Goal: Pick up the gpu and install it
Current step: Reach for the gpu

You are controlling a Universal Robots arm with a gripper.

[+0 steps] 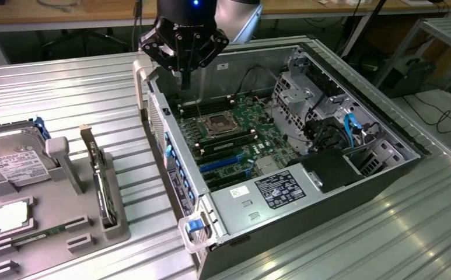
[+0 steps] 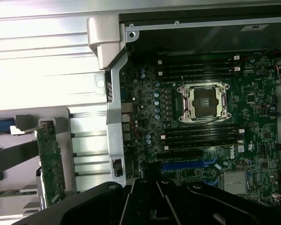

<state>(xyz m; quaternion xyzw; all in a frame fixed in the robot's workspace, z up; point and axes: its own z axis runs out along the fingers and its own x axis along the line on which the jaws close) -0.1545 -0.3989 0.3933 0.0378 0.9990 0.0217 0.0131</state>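
The gripper (image 1: 185, 80) is closed, its fingers pressed together into a single point, and it holds nothing. It hangs above the open computer case (image 1: 350, 198), over the end of the case farthest from the exterior camera. The fingers point down toward the memory slots at the edge of the motherboard (image 1: 245, 137). The processor socket (image 1: 216, 124) lies near, below the fingers, uncovered. The gpu (image 1: 101, 178) is well apart from the gripper, outside the case on the exterior view's left. It stands on its long edge in a grey holder (image 1: 120, 224) on the ribbed metal table (image 1: 69, 87), with the pale bracket (image 1: 86, 135) at its far end (the wrist view shows its green board face (image 2: 51, 164)). A hard drive (image 1: 11, 158) sits in a neighbouring cradle, further to the exterior view's left
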